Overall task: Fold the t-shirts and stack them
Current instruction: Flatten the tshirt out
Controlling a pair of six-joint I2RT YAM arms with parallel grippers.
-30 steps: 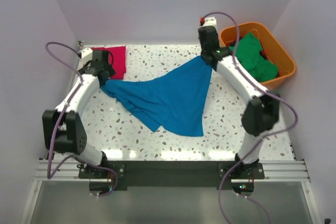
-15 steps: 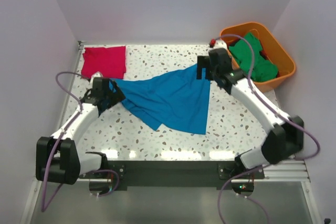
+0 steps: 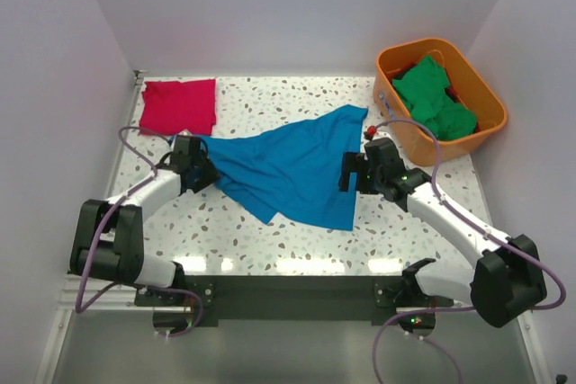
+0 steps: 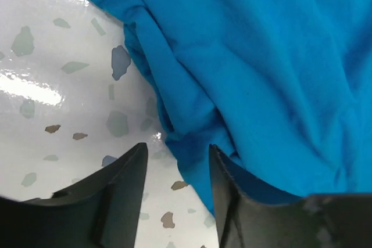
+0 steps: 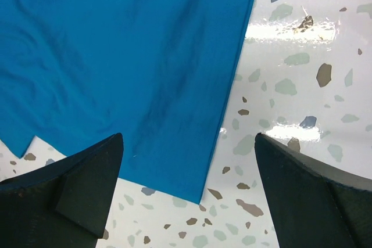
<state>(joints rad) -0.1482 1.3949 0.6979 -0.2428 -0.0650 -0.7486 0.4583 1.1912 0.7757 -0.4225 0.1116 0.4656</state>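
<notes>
I have drawn both arms back and let go: the blue t-shirt (image 3: 292, 168) lies spread on the tabletop (image 3: 270, 96). My left claw (image 4: 177, 155) stands apart at its left corner, and my right claw (image 5: 189, 143) is wide apart over its right edge. Folding comes next, I judge.

Robotics lab test cell, seen from above. Plain pale lilac walls (image 3: 270, 15) box in a white speckled counter (image 3: 270, 240) on three sides. Two white and black robot arms, the left arm (image 3: 148, 195) and the right arm (image 3: 450, 222), are bolted to an aluminium rail (image 3: 490, 290) at the near edge, with purple cables (image 3: 78, 276) looping off them. A blue t-shirt (image 3: 297, 168) lies spread on the counter. An orange plastic bin (image 3: 477, 78) sits at the far right corner.
</notes>
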